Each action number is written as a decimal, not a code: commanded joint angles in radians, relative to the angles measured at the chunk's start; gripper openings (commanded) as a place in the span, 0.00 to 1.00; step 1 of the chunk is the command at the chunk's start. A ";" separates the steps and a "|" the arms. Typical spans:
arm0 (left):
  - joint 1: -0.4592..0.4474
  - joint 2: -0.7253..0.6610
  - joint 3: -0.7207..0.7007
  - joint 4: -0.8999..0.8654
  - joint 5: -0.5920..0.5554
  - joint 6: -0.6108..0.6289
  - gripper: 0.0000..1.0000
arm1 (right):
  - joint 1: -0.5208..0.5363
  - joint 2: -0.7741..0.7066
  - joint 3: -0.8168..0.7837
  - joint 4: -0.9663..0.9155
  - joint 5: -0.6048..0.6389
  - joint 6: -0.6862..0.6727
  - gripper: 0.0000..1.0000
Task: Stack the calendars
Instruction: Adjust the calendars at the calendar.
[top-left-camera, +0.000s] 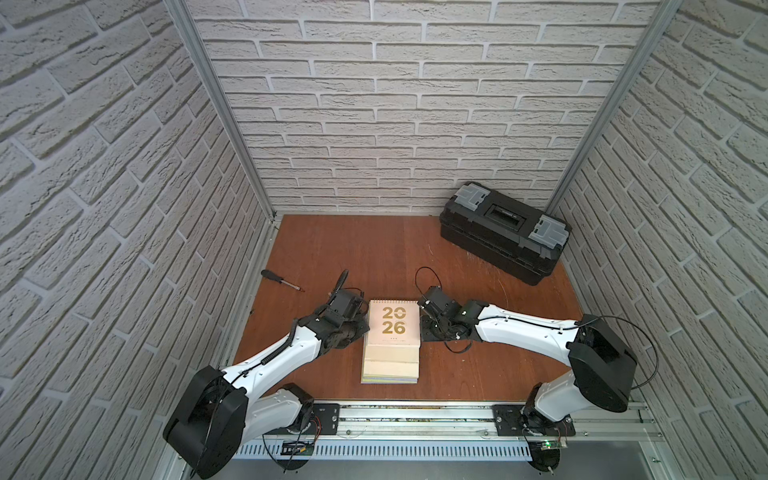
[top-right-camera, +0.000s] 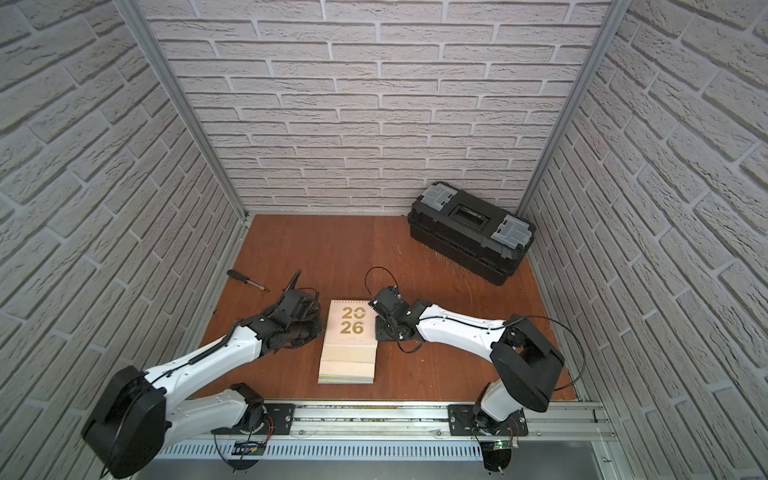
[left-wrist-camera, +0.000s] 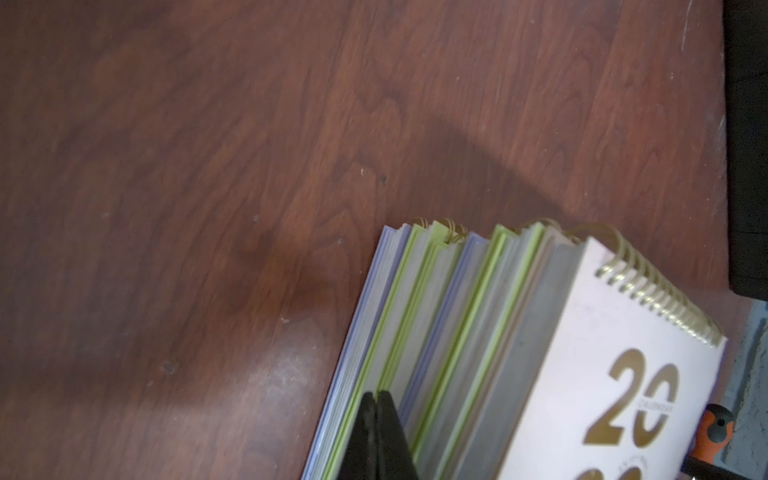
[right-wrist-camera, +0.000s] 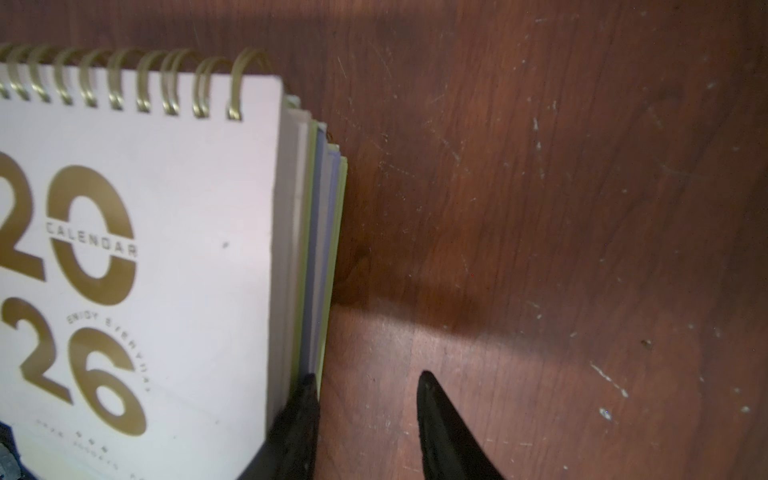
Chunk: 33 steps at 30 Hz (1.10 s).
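Calendars (top-left-camera: 392, 336) stacked mid-worktop (top-left-camera: 374, 245), cream cover on top, lime and lavender edges slightly staggered; open room behind, black toolbox (top-left-camera: 505, 230) in the far right corner. Left pincer (left-wrist-camera: 376, 415) closed at the stack's left edge; right pincer (right-wrist-camera: 368, 386) part open, empty, one finger (right-wrist-camera: 305, 399) touching the right edge. Screwdriver (top-left-camera: 281, 280) well apart, left side.
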<state>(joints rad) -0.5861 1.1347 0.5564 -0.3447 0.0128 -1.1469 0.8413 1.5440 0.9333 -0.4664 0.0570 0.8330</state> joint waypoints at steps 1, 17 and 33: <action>-0.011 -0.017 0.007 0.001 -0.007 -0.011 0.00 | -0.002 -0.001 0.018 0.041 -0.014 -0.011 0.41; -0.014 -0.024 0.006 -0.009 -0.016 -0.012 0.00 | -0.002 -0.011 0.015 0.039 -0.007 -0.012 0.41; 0.030 -0.116 0.068 -0.181 -0.099 0.052 0.00 | -0.031 -0.141 -0.059 -0.002 0.072 -0.014 0.45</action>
<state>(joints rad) -0.5701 1.0431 0.5953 -0.4717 -0.0463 -1.1179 0.8192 1.4536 0.9058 -0.4667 0.0944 0.8295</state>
